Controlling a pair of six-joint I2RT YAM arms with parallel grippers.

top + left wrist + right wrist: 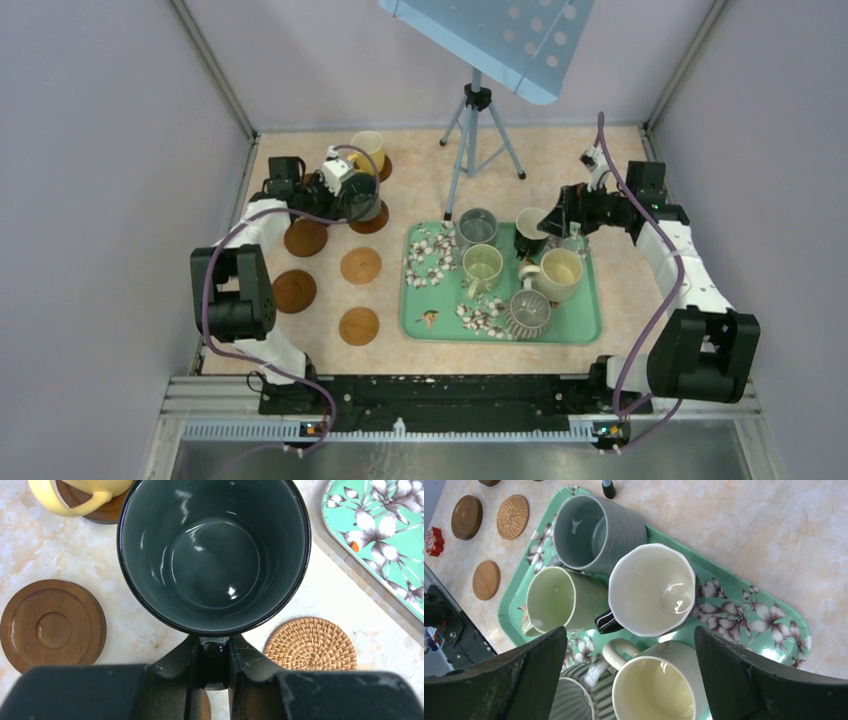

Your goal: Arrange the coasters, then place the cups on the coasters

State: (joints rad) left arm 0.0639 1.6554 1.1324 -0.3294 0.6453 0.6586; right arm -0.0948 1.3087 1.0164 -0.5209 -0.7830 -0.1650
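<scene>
We see bright, even overhead light: white glare spots inside the glossy dark green mug (215,565), soft shadows on the pale marbled tabletop (420,170), nearest foreground blurred.

5 mugs (483,266) crowd the tray (500,338) and a tripod (477,128) stands just behind

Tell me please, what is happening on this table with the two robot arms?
The left gripper is shut on the handle of a dark green mug, holding it beside the yellow mug, which already stands on a coaster. The right gripper is open above the tray, over a black mug with white inside. Five mugs are on the tray, and five bare coasters wait nearby.
</scene>
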